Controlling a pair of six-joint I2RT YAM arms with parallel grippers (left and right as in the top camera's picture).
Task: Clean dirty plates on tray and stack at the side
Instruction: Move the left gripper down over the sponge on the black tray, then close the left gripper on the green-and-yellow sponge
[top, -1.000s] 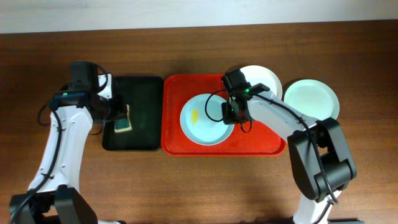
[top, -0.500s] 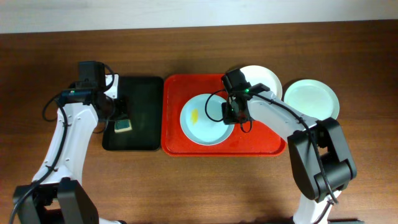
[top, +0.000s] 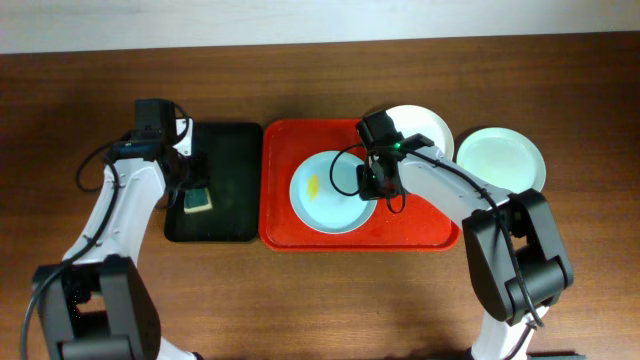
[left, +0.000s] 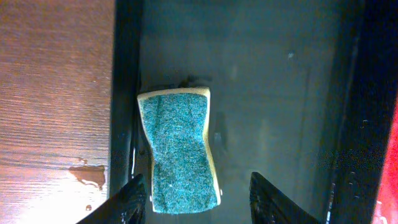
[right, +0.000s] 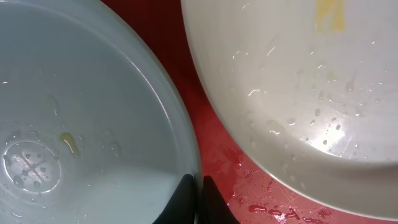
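A pale blue plate (top: 325, 195) with a yellow smear lies on the red tray (top: 420, 235). My right gripper (top: 368, 185) is shut on its right rim. In the right wrist view the fingers (right: 193, 194) pinch that rim (right: 93, 93). A white plate (top: 415, 128) overlaps the tray's far right corner and carries a yellow smear (right: 328, 15). Another pale plate (top: 500, 160) lies on the table right of the tray. My left gripper (top: 192, 190) is open over the near end of a green-and-yellow sponge (left: 180, 149), one finger on each side (left: 202, 205).
The sponge (top: 197, 201) lies in a smaller black tray (top: 232, 160) left of the red tray, near its left wall (left: 124, 93). Water drops wet the red tray (right: 214, 134) and the wood beside the black tray (left: 87, 174).
My left arm has come down a little over the black tray. The sponge stays put. The right arm and the plates have not moved.
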